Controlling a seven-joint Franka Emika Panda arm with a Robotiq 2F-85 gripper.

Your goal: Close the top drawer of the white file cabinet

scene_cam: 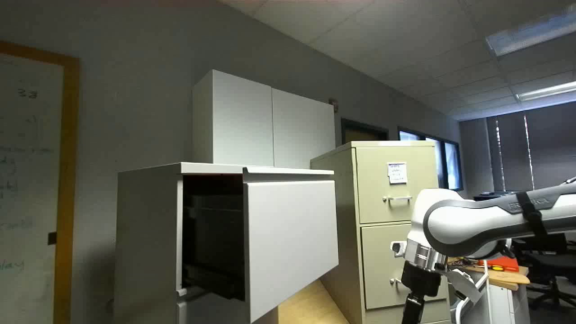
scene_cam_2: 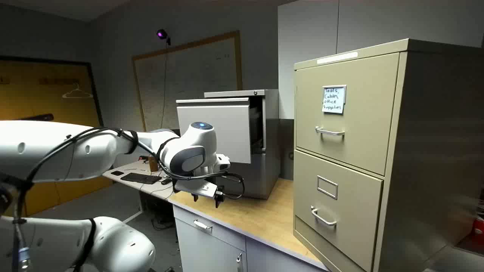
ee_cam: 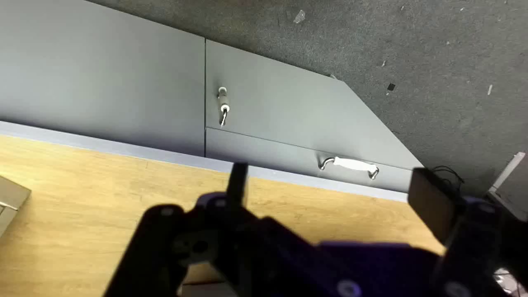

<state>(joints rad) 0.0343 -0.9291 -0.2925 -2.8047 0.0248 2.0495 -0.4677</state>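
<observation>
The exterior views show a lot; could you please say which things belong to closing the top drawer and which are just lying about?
For the job:
top drawer, standing open
white file cabinet, which holds it
gripper, jaws apart

Just about:
beige file cabinet
wall cupboard
keyboard
whiteboard

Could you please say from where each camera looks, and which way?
In an exterior view: in front of the white file cabinet, tilted up past its open top drawer; the arm shows at picture right.
In an exterior view: near the arm, seen at picture left, looking over the countertop toward the drawer.
Wrist view: on the arm, facing down past the open gripper to countertop and floor.
Both exterior views share drawer and arm.
</observation>
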